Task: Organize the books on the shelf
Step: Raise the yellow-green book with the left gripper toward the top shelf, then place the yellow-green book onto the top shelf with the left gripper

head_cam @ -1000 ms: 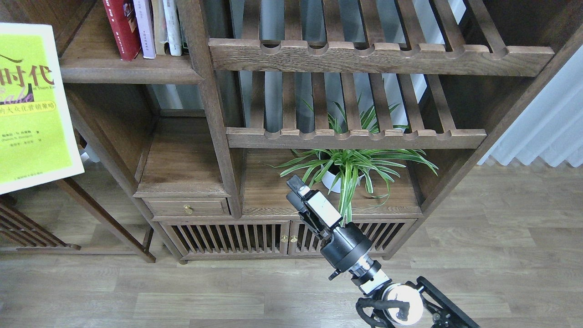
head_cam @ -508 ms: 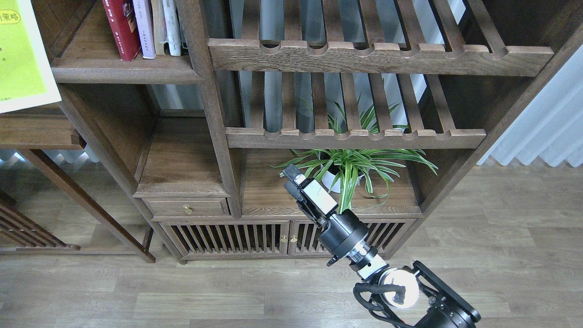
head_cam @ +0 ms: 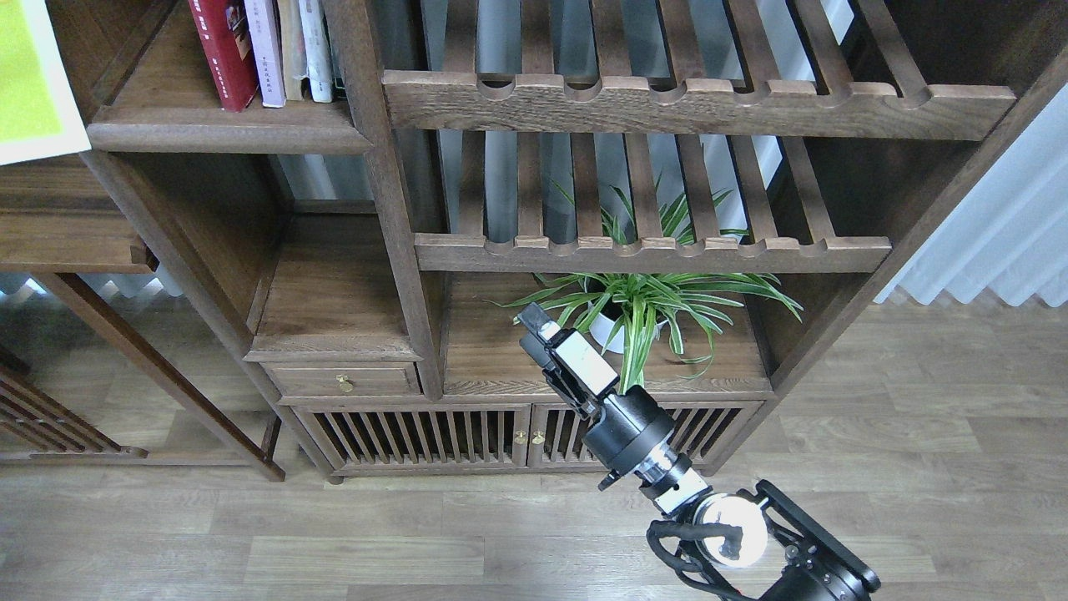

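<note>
The dark red book (head_cam: 224,52) and the pale lavender book (head_cam: 264,50) stand upright at the top left on the solid dark brown shelf (head_cam: 225,133), next to a thin cream book and a white-spined book (head_cam: 315,46). Only a corner of the yellow-green book (head_cam: 29,79) shows at the top left edge, left of the shelf and apart from it; what holds it is out of view. My left gripper is not in view. My right gripper (head_cam: 534,321) points up toward the lower compartment, and its fingers are too dark to tell apart.
A potted spider plant (head_cam: 642,309) stands in the lower right compartment, just beside my right gripper. Two slatted racks (head_cam: 692,104) with notched front rails are above it. A small drawer (head_cam: 342,380) and slatted cabinet doors (head_cam: 417,434) lie below. A low side table (head_cam: 67,242) stands at the left.
The yellow-green book has moved up and to the left, so that only its corner is left in view. My right arm has barely moved.
</note>
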Tool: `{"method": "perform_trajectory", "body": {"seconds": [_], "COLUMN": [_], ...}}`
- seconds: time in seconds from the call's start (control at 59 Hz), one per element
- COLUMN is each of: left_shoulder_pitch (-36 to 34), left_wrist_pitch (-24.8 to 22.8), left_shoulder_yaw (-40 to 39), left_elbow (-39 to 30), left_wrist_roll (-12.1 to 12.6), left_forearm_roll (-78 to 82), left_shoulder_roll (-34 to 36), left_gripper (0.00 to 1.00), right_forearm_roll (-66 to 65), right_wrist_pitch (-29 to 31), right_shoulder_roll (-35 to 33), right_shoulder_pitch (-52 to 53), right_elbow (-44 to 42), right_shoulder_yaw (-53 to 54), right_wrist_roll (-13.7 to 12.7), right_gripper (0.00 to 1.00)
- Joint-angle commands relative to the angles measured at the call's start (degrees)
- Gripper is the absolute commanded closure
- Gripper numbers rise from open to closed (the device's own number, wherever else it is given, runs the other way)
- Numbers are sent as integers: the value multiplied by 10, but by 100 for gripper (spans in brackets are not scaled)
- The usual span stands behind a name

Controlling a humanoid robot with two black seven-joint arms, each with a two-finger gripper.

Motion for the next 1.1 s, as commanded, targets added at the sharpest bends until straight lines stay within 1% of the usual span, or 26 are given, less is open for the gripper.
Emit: {"method": "perform_trajectory", "body": {"seconds": [0.0,0.136,0.153,0.22,0.508,0.661,0.78,0.831,1.017,1.085], "left_shoulder_pitch": [-51,-107,-125,-139,-152,-162,-162,-162,-181,-205], "left_wrist_pitch": [0,0,0,0,0,0,0,0,0,0], "left_shoulder_yaw": [32,53,53,48,35,25,8,7,14,14], "left_elbow": [4,26,33,35,43,44,46,48,77,99], "left_wrist_roll": [4,4,4,4,4,4,19,20,26,26], "left_forearm_roll": [44,107,140,170,209,213,213,213,215,235], "left_shoulder_roll": [-22,-52,-73,-94,-123,-116,-110,-111,-121,-144], "left_gripper": [90,90,90,90,90,90,90,90,91,91], "right_forearm_roll": [1,2,3,4,6,6,6,6,6,6], "right_wrist_pitch": [1,2,2,2,2,2,2,2,2,2], "right_shoulder_roll": [0,0,0,0,0,0,0,0,0,0], "right_shoulder_pitch": [0,-2,-3,-3,-3,-3,-3,-3,-3,-3], "right_elbow": [0,0,0,0,1,1,2,2,2,3], "right_shoulder_yaw": [0,1,1,1,4,5,6,6,5,5], "right_wrist_roll": [0,1,1,1,1,1,1,1,1,1], "right_gripper": [2,2,2,2,2,2,2,2,2,2]}}
